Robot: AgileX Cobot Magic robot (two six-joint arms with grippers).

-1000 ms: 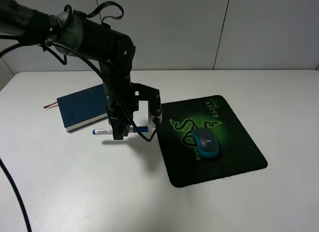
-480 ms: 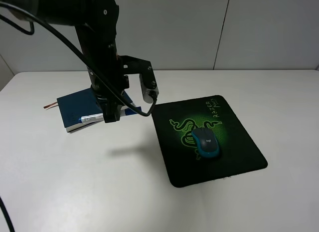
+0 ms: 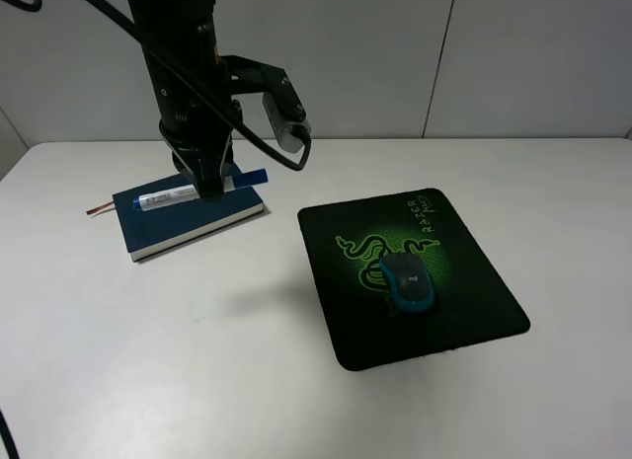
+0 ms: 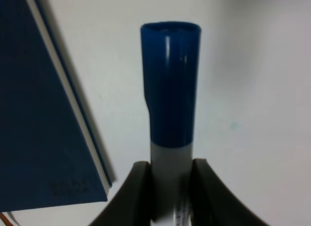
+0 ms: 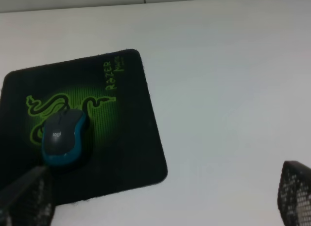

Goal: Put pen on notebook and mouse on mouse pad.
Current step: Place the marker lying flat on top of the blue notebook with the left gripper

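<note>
My left gripper [image 3: 209, 188] is shut on the pen [image 3: 176, 194], gripping its white barrel, with the blue cap [image 3: 253, 177] sticking out to the right. The pen hangs level over the table in front of the dark blue notebook [image 3: 183, 222]. In the left wrist view the fingers [image 4: 140, 192] pinch the pen [image 4: 170, 85], and its cap shows beside the notebook [image 4: 34, 114] edge. The mouse [image 3: 407, 281] rests on the black mouse pad [image 3: 474, 291] with its green snake logo. My right gripper [image 5: 160, 187] is open above the table; its view shows the mouse [image 5: 63, 138] on the mouse pad [image 5: 126, 133].
A reddish ribbon bookmark [image 3: 97, 209] sticks out of the notebook's left end. The left arm's cables loop beside its wrist camera [image 3: 286, 123]. The white table [image 3: 197, 360] ends at a grey wall behind.
The left gripper has lifted the pen from the table in front of the notebook and carried it almost straight up, not yet over the notebook. Mouse and pad have not moved.
</note>
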